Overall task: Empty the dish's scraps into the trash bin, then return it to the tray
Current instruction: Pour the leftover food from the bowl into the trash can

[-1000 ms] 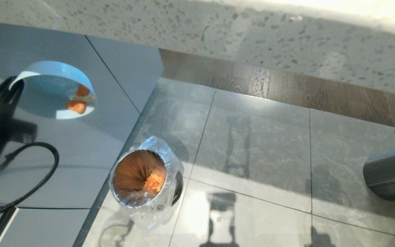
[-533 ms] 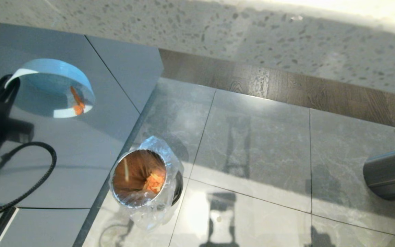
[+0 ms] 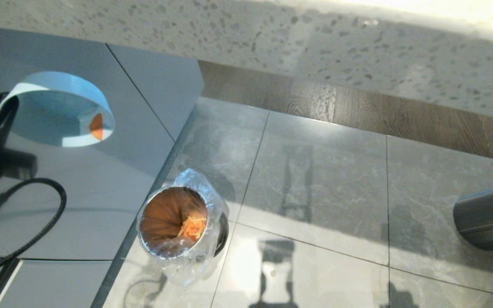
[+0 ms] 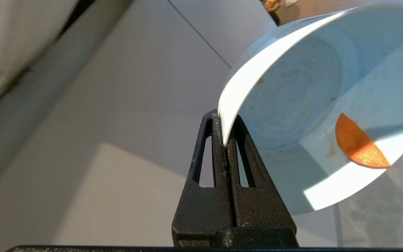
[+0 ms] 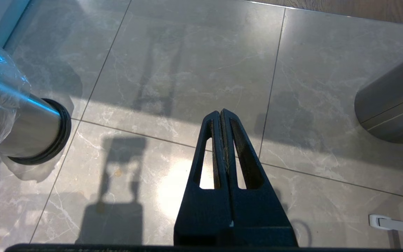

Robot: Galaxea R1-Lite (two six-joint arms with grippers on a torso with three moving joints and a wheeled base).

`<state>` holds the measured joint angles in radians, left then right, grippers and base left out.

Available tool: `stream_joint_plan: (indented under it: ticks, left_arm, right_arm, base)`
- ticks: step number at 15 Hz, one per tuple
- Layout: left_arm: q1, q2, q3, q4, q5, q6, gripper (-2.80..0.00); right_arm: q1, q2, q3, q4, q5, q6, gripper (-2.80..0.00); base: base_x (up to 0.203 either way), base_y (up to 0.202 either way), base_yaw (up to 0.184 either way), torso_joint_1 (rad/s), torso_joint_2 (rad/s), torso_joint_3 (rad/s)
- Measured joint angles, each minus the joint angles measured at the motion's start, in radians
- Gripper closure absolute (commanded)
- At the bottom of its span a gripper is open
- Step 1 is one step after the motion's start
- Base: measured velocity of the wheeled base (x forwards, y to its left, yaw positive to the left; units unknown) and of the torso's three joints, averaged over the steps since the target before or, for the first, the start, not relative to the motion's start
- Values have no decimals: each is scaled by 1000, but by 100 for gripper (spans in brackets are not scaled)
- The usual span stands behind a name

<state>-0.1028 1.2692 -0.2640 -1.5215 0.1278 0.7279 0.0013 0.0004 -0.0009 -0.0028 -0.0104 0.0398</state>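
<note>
Left end effector (image 4: 225,140), closed on the rim of the dish (image 4: 303,101), holds the light-blue bowl steeply tilted in front of the grey cabinet doors. One orange scrap (image 4: 360,142) clings inside, near the lower rim. The trash bin (image 3: 173,222), lined with clear plastic, stands on the tiled floor (image 3: 315,192) just beside the cabinets, orange pieces (image 3: 193,227) inside. Right end effector (image 5: 222,115), fingers pressed together and empty, hangs over the floor near a dark-grey bin (image 5: 394,105).
</note>
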Motion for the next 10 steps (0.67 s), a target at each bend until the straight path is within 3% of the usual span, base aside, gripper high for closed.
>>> stream_joint_plan:
  ticks: [10]
  left_arm:
    - [-25,-33,-5,0,22,48,0]
  right_arm:
    - [0,0,0,0,0,0,0]
  base:
    - [0,0,0,0,0,0]
